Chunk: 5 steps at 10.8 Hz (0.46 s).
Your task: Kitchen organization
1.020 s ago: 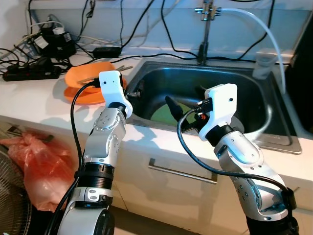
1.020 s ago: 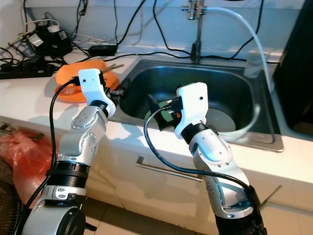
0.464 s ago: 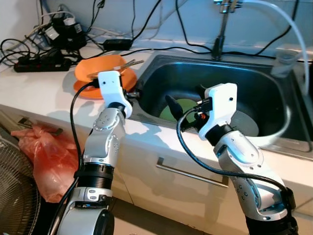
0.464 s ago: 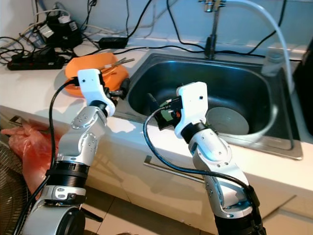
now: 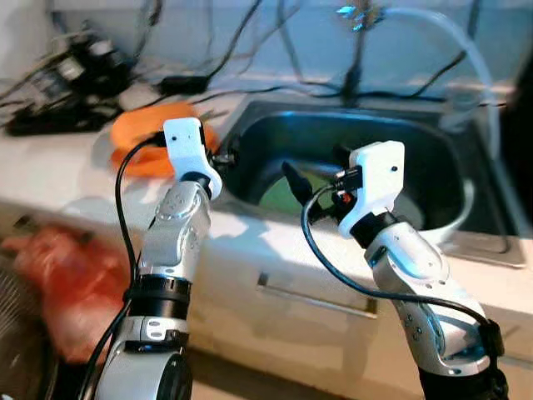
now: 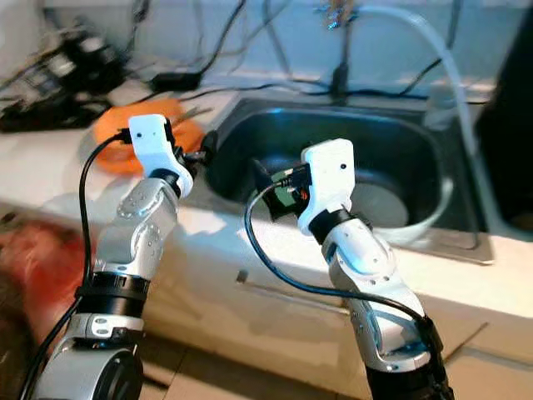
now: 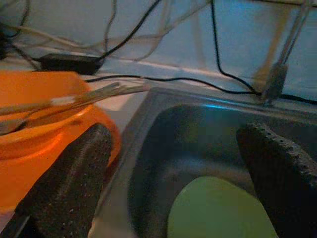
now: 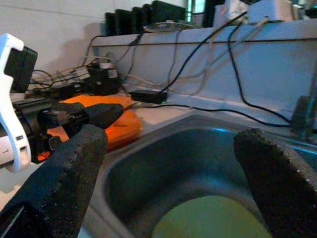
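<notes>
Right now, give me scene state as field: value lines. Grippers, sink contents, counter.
left gripper: fingers open, empty, at the sink's left rim
right gripper: fingers open, empty, over the sink
sink: steel, holds a green plate and a grey dish
counter: orange bowl left of the sink, utensils in it
faucet: behind the sink, hose attached

No readable text, label, brand, number or sign anywhere: none on the white wrist housings, the orange bowl (image 5: 150,137), the sink (image 5: 433,146), or the blurred power strips at the tabletop's back.
</notes>
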{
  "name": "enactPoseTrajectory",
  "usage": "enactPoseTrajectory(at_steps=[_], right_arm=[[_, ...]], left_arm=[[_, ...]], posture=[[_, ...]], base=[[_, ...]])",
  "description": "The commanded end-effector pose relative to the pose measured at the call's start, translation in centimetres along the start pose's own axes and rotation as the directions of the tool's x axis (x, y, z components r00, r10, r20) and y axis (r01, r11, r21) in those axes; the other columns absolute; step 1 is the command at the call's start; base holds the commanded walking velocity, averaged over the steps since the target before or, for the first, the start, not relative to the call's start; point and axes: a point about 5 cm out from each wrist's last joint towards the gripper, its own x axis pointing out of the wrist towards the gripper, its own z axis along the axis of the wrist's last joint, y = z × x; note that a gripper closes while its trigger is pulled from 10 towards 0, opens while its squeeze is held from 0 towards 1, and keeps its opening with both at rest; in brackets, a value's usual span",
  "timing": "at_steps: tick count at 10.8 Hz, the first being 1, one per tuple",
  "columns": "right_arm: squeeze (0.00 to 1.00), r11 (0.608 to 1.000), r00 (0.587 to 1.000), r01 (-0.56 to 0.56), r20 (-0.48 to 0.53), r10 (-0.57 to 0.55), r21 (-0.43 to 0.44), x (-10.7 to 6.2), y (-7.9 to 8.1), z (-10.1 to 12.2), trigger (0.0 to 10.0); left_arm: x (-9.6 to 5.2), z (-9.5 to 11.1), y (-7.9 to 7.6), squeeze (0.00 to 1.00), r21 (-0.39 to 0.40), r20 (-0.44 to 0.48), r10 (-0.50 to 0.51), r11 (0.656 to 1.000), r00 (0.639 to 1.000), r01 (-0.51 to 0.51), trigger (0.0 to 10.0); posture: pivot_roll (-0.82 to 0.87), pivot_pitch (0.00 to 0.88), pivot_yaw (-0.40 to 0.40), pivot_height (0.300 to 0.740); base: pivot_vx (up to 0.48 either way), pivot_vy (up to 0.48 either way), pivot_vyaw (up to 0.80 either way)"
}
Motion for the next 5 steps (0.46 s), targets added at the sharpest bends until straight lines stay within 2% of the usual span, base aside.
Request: enactPoseTrajectory(at_steps=[1, 5], right_arm=[[0.0, 1.0, 1.0, -0.002, 0.014, 0.002, -0.01, -0.02, 0.1, 0.25, 10.0], [0.0, 1.0, 1.0, 0.002, 0.009, -0.002, -0.008, -0.13, 0.1, 0.1, 10.0]], left_arm=[[0.1, 0.32, 0.19, 0.0, 0.009, 0.009, 0.016, 1.0, 1.0, -0.016, 10.0], [-0.01, 0.44, -0.04, 0.0, 0.005, 0.02, 0.005, 1.0, 1.0, -0.005, 10.0]], posture=[[-0.05, 0.0, 0.102, 0.74], [-0.05, 0.0, 0.103, 0.74]], base=[[0.398, 0.0, 0.0], [0.377, 0.0, 0.0]])
